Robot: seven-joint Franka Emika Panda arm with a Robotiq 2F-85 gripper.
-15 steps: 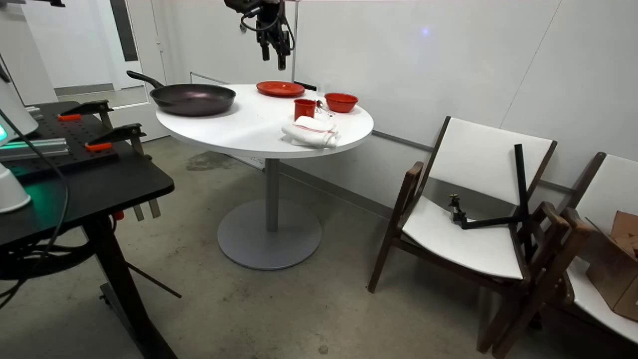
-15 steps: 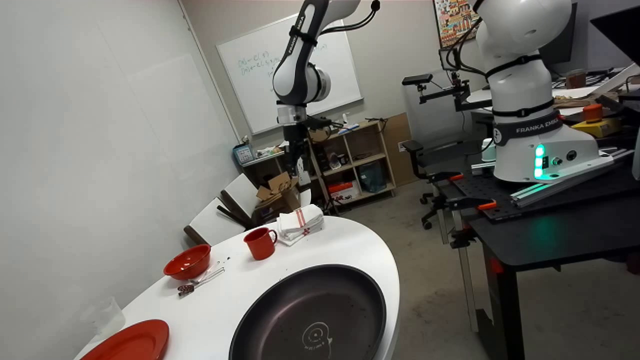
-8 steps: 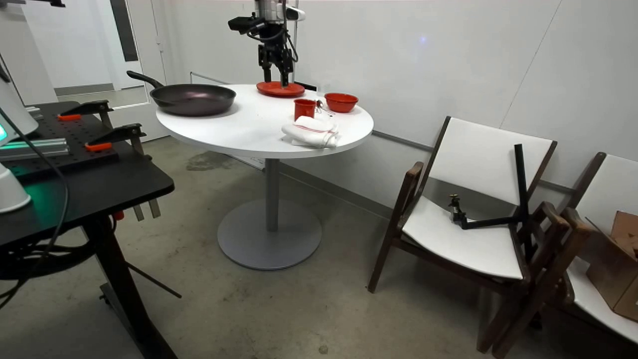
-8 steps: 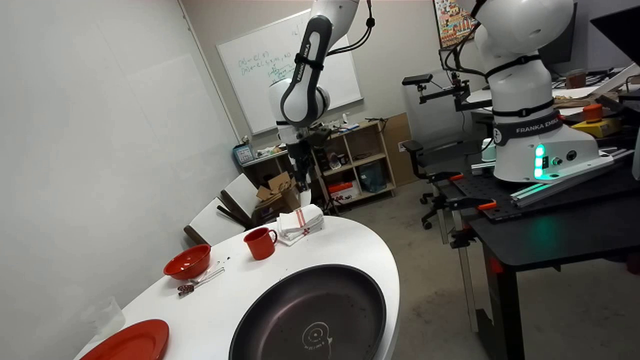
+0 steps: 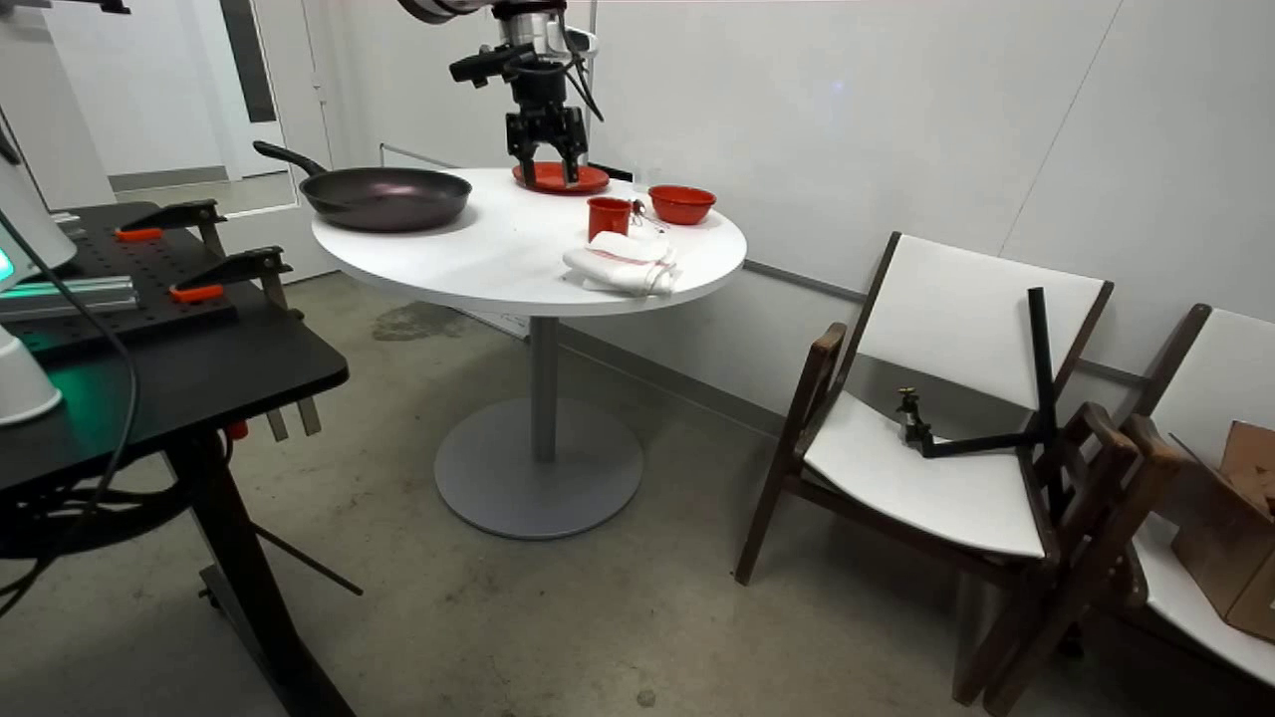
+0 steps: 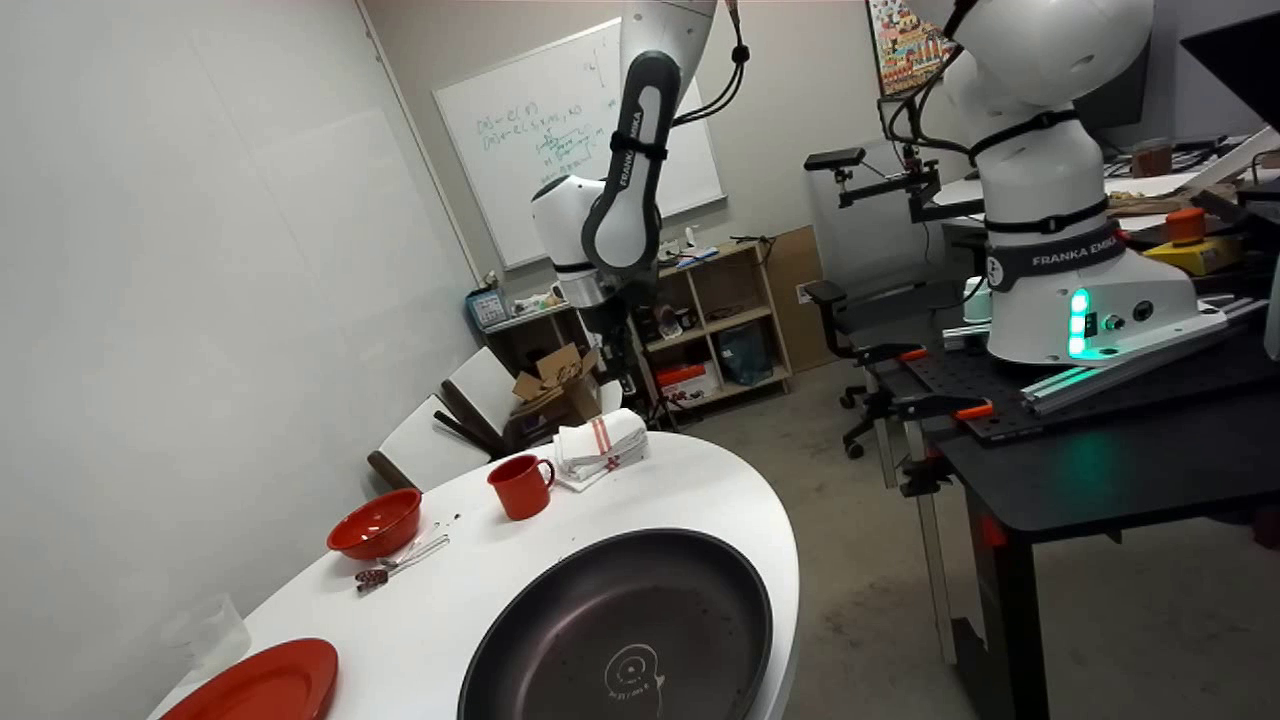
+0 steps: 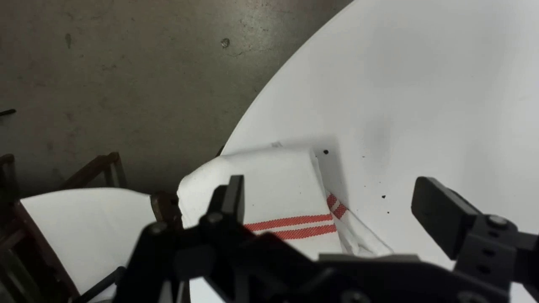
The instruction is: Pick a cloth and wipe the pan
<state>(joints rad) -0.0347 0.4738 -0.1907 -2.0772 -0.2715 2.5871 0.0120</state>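
Both jaws of our pincer (image 7: 328, 193) stand wide apart across the lower half of the wrist view, where we see the folded, red-striped cloth (image 7: 278, 185) near the centre. In an exterior view, we find the cloth on the white counter (image 5: 478, 259) just beside a red mug (image 5: 609, 216), mid-frame, while the black pan (image 5: 388, 199) sits upper left.

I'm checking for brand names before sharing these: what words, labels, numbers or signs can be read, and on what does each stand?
"FRANKA EMIKA", on the robot's forearm, in an exterior view.
"FRANKA EMIKA", on the robot's base, in an exterior view; the end curves away.
Too small or blurred to read: handwriting on the whiteboard, the mark inside the pan, the base's round emblem, any print on the red box.
Wrist view: none.
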